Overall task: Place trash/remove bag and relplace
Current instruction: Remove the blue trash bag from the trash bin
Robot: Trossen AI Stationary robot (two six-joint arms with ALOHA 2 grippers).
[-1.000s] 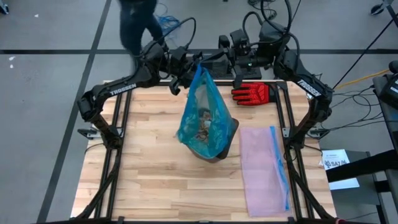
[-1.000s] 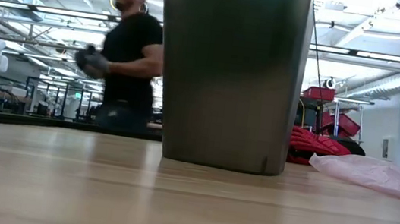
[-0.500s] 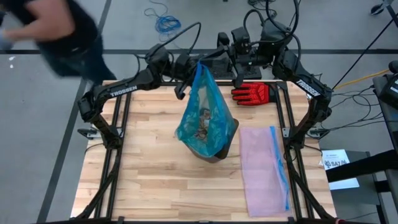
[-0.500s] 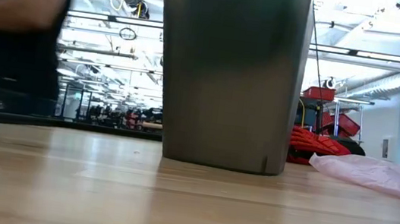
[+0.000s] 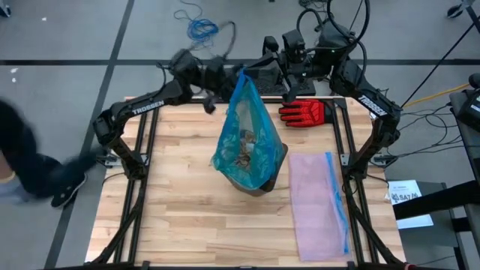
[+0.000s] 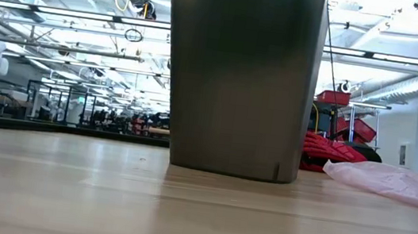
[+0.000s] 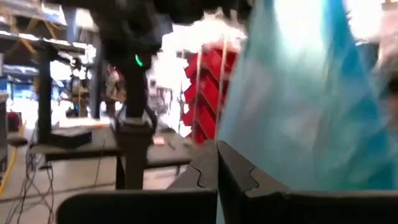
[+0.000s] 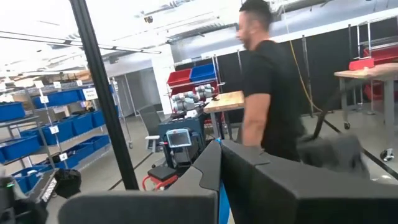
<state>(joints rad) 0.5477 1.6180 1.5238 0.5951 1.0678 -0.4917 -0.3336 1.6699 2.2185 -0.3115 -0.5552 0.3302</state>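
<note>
The teal bag (image 5: 244, 142) hangs drawn up out of the dark bin (image 5: 276, 174), which stands on its base mid-table (image 6: 238, 73). Trash (image 5: 244, 152), brown and pale scraps, shows through the bag's lower part. My right gripper (image 5: 244, 73) is shut at the bag's top, above the table's far edge. My left gripper (image 5: 219, 96) is shut at the bag's upper left side; its wrist view has the teal film (image 7: 298, 93) right beside the shut fingers (image 7: 217, 152). My left gripper is shut at the bag's upper left edge (image 7: 231, 140), coming about level from the table's left. Its own fingers hide how much film lies between them. My right gripper pinches the bag's top (image 5: 241, 78) between its two fingers, level from the far right. A strip of blue film (image 8: 221, 208) shows between them, and the bag hangs below with its bottom in the bin.
A pale pink bag with a blue strip (image 5: 319, 202) lies flat on the table's right side (image 6: 392, 183). A red glove (image 5: 304, 112) lies at the far right. A person (image 5: 30, 165) is on the floor left of the table.
The person has walked from beyond the table's far edge round to its left side. My left hand has closed beside the bag and shows blurred. The bag hangs as before, its bottom in the bin.
</note>
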